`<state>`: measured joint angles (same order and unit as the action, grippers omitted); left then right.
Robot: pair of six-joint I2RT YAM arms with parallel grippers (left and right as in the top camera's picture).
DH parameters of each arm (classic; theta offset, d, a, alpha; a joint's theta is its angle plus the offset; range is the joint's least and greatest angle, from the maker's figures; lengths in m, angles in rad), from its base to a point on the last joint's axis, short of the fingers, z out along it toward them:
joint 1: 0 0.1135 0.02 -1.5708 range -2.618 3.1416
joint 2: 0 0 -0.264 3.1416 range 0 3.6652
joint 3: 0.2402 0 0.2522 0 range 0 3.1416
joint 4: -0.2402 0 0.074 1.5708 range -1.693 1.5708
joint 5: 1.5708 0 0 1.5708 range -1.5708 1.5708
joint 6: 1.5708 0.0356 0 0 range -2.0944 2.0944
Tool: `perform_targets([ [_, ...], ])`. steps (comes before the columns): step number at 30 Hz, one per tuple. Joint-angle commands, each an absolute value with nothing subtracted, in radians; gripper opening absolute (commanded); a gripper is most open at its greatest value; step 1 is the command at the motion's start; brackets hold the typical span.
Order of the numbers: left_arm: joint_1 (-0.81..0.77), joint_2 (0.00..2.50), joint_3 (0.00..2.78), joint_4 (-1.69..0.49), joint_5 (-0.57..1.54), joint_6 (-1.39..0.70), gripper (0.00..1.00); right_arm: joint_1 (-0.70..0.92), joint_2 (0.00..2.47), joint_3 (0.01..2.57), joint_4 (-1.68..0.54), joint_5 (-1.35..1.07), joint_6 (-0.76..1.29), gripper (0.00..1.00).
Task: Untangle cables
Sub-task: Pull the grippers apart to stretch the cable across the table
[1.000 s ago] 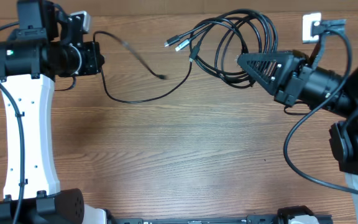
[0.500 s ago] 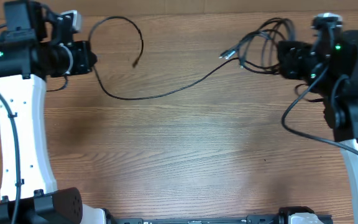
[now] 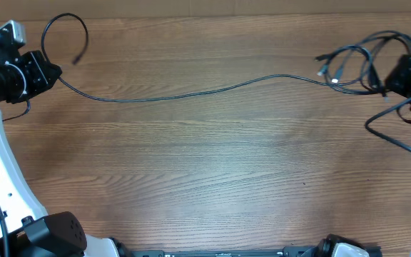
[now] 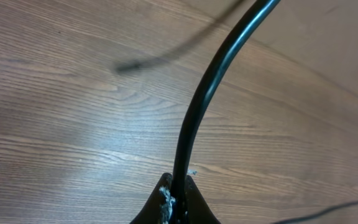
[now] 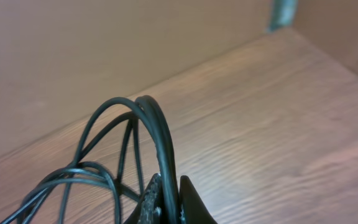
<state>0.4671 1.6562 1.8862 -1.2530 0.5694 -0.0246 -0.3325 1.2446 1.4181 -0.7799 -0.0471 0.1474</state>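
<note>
the left gripper (image 3: pixel 54 73), at the upper left of the frame, is clamping shut on one black cable (image 3: pixel 191 93), which is running across the upper part of the wooden table (image 3: pixel 205 178) to the tangled cables (image 3: pixel 355 61) at the upper right. the right gripper (image 3: pixel 391 80) is pinching a strand of that bundle.

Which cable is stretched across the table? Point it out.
The single cable spanning from the left gripper to the right gripper's bundle; the others sit looped there.
</note>
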Motion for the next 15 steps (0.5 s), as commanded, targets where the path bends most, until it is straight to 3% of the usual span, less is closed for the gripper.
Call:
perform_targets([
  [1, 0.479, 1.66, 1.883, -1.251, 0.602, -0.03, 0.04, -0.397, 1.226, 1.435, -0.772, -0.01, 0.121, 0.04],
  [15, 0.497, 1.66, 1.883, -1.205, 0.513, -0.041, 0.04, -0.684, 1.225, 1.435, -0.685, 0.209, 0.093, 0.04],
])
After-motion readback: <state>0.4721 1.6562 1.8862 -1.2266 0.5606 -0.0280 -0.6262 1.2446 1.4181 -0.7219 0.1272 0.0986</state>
